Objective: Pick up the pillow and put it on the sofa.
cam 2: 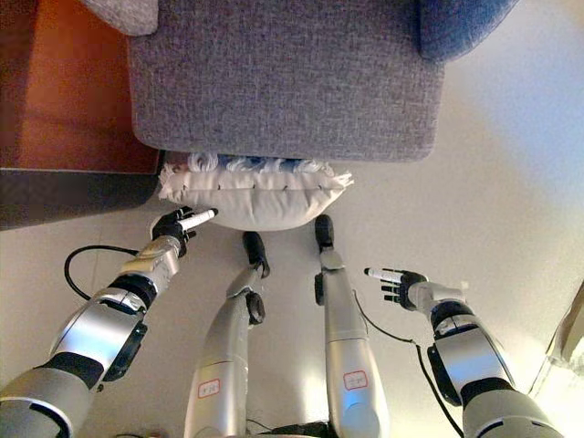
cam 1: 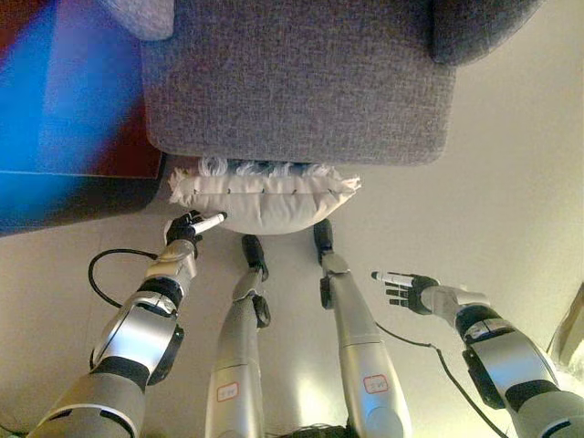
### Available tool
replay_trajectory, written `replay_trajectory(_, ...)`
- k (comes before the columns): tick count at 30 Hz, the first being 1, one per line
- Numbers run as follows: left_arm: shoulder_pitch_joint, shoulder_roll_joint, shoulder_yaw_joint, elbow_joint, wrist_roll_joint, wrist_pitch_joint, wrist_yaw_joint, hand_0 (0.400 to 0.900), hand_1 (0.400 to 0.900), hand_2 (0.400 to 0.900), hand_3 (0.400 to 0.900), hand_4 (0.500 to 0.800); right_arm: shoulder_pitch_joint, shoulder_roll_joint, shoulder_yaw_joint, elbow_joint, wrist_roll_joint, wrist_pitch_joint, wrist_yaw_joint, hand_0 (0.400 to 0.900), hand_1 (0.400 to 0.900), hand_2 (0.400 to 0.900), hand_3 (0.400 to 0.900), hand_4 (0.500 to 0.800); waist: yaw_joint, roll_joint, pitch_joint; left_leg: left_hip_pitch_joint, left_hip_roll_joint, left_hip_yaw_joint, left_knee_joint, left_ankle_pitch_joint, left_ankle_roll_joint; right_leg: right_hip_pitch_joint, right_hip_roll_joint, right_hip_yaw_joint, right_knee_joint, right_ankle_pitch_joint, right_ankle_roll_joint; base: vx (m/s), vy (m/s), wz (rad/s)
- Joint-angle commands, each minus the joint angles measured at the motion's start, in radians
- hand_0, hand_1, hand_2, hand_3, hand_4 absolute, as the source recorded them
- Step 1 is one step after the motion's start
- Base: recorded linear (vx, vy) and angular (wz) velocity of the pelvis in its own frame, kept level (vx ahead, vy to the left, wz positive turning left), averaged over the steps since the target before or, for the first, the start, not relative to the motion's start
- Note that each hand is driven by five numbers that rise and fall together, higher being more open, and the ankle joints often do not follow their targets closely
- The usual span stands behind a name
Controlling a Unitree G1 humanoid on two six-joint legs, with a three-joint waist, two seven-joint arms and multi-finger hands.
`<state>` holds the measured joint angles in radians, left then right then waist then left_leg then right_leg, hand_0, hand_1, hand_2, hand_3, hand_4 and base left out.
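Fingers of the robot's left hand stretch toward the lower left edge of a cream pillow, one white-tipped finger straight and just at the fabric, the others loosely bent, clasping nothing. The pillow lies on the pale floor, tucked against the front of a grey sofa. The right hand hovers well apart to the right, fingers spread and empty. No writing is legible.

Home living room: grey fabric sofa at 12 o'clock, cream pillow on pale floor against sofa base, dark wooden furniture at 10 o'clock.
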<state>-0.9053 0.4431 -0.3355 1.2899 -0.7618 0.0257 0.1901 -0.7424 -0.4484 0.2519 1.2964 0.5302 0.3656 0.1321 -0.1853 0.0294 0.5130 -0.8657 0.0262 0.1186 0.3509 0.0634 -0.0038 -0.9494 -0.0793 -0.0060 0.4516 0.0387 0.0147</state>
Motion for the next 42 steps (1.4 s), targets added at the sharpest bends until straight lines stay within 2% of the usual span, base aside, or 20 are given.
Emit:
replay_trajectory(1, -0.029, 0.042, 0.032, 0.037, -0.040, -0.020, 0.023, 0.900, 0.900, 0.900, 0.900, 0.800, 0.045, -0.042, 0.033, 0.058, 0.022, 0.060, -0.021, 0.900, 0.900, 0.900, 0.900, 0.800, -0.005, -0.001, 0.007, -0.074, -0.022, -0.007, 0.217, -0.182, -0.039, -0.019, 0.053, 0.013, 0.000, -0.063, 0.016, 0.04, -0.050, -0.05)
replay_trajectory(7, -0.094, 0.048, 0.025, 0.033, -0.058, -0.019, 0.027, 0.900, 0.900, 0.900, 0.900, 0.800, 0.019, -0.035, 0.026, 0.068, 0.028, 0.077, -0.016, 0.900, 0.900, 0.900, 0.900, 0.800, -0.014, -0.007, 0.007, -0.102, -0.018, -0.011, 0.221, -0.189, -0.040, -0.044, 0.058, 0.015, 0.000, -0.064, 0.020, 0.03, -0.046, -0.04)
replay_trajectory(14, -0.170, 0.059, 0.008, 0.051, -0.062, 0.009, 0.019, 0.900, 0.900, 0.900, 0.900, 0.800, -0.018, -0.031, 0.023, 0.087, 0.027, 0.095, -0.010, 0.900, 0.900, 0.900, 0.900, 0.800, -0.022, -0.014, 0.007, -0.124, -0.010, -0.013, 0.216, -0.191, -0.047, -0.063, 0.066, 0.020, 0.000, -0.068, 0.023, 0.00, -0.041, -0.05)
replay_trajectory(15, -0.180, 0.060, 0.005, 0.051, -0.061, 0.009, 0.023, 0.751, 0.751, 0.751, 0.751, 0.711, -0.021, -0.032, 0.023, 0.088, 0.028, 0.096, -0.009, 0.900, 0.900, 0.900, 0.900, 0.800, -0.024, -0.016, 0.007, -0.127, -0.009, -0.013, 0.216, -0.192, -0.048, -0.065, 0.066, 0.021, -0.002, -0.068, 0.023, -0.01, -0.041, -0.03)
replay_trajectory(16, -0.188, 0.061, 0.001, 0.052, -0.059, 0.011, 0.028, 0.451, 0.451, 0.451, 0.451, 0.531, -0.026, -0.032, 0.024, 0.089, 0.030, 0.098, -0.010, 0.900, 0.900, 0.900, 0.900, 0.800, -0.024, -0.017, 0.007, -0.128, -0.008, -0.013, 0.213, -0.192, -0.049, -0.065, 0.067, 0.021, -0.005, -0.068, 0.024, -0.01, -0.037, -0.03)
replay_trajectory(17, -0.198, 0.064, -0.001, 0.052, -0.053, 0.013, 0.030, 0.400, 0.400, 0.400, 0.400, 0.500, -0.032, -0.031, 0.025, 0.091, 0.032, 0.100, -0.010, 0.900, 0.900, 0.900, 0.900, 0.800, -0.025, -0.018, 0.007, -0.127, -0.007, -0.012, 0.208, -0.192, -0.051, -0.065, 0.067, 0.020, -0.010, -0.068, 0.024, -0.01, -0.032, -0.03)
replay_trajectory(22, -0.221, 0.071, -0.015, 0.045, -0.057, 0.006, 0.032, 0.400, 0.400, 0.400, 0.400, 0.500, -0.044, -0.038, 0.026, 0.099, 0.032, 0.100, -0.006, 0.900, 0.900, 0.900, 0.900, 0.800, -0.029, -0.019, 0.007, -0.118, -0.003, -0.007, 0.188, -0.186, -0.059, -0.054, 0.067, 0.018, -0.033, -0.066, 0.025, 0.00, 0.000, 0.00)
replay_trajectory(34, -0.205, 0.081, -0.021, 0.010, -0.078, 0.021, 0.039, 0.400, 0.400, 0.400, 0.400, 0.500, -0.023, -0.050, 0.036, 0.093, 0.020, 0.059, 0.014, 0.900, 0.900, 0.900, 0.900, 0.800, -0.029, -0.013, 0.007, -0.079, -0.003, 0.006, 0.175, -0.177, -0.069, -0.008, 0.053, 0.021, -0.062, -0.062, 0.027, 0.00, 0.000, 0.00)
replay_trajectory(38, -0.157, 0.067, -0.020, -0.012, -0.065, 0.022, 0.048, 0.400, 0.400, 0.400, 0.400, 0.500, 0.008, -0.046, 0.039, 0.077, 0.017, 0.044, 0.014, 0.900, 0.900, 0.900, 0.900, 0.800, -0.025, -0.014, 0.007, -0.025, -0.003, 0.016, 0.172, -0.174, -0.070, 0.045, 0.043, 0.014, -0.074, -0.057, 0.028, 0.00, 0.013, -0.03)
replay_trajectory(42, -0.091, 0.052, -0.023, -0.032, -0.029, -0.001, 0.034, 0.400, 0.400, 0.400, 0.400, 0.500, 0.047, -0.049, 0.047, 0.064, 0.002, 0.021, 0.030, 0.900, 0.900, 0.900, 0.900, 0.800, -0.018, -0.011, 0.007, 0.053, -0.003, 0.032, 0.158, -0.168, -0.071, 0.116, 0.035, 0.010, -0.081, -0.059, 0.027, -0.01, 0.043, -0.05)
